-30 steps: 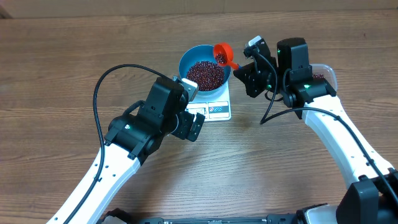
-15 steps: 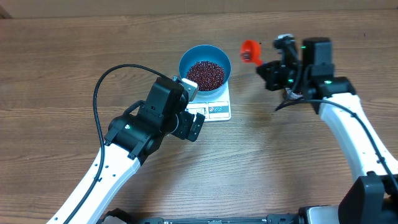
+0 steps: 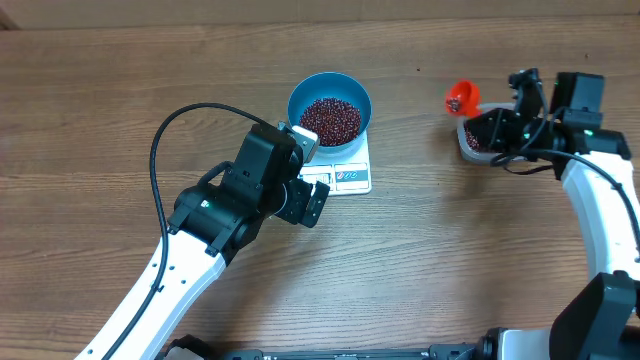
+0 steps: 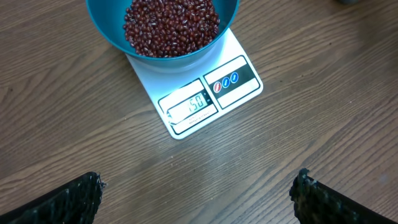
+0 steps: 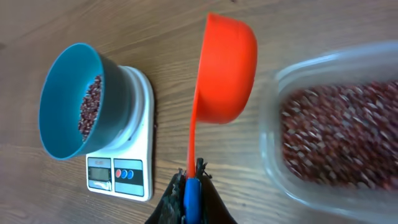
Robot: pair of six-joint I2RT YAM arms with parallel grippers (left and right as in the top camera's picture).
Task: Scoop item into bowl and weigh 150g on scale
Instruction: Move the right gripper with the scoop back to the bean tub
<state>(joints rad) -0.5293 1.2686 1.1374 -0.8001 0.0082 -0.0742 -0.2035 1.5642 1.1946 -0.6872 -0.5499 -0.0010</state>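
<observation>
Two arms over the brown wooden table point(image 3: 120, 90), and the action sits up top. A heap of small dark red-brown beans point(image 4: 171, 25) fills the round, deep, bright blue bowl point(image 4: 106, 25), and that bowl stands on the flat white rectangular kitchen scale point(image 4: 239, 56), overhanging its platform. The scale's display faces the left wrist camera with digits lit, though they are too faint to read in full. The left gripper point(image 4: 198, 199) hangs just short of the scale's button edge, jaws spread wide, nothing between them.

Over on the right, the right gripper point(image 5: 191, 186) is clamped tight on the thin handle of an orange plastic scoop point(image 5: 227, 68). The scoop's cup sits just beside the rim of a clear rounded plastic tub point(image 5: 280, 124), which holds more of the same beans. The cup carries a few beans. The tub lies well apart from the scale, off to the right side.
</observation>
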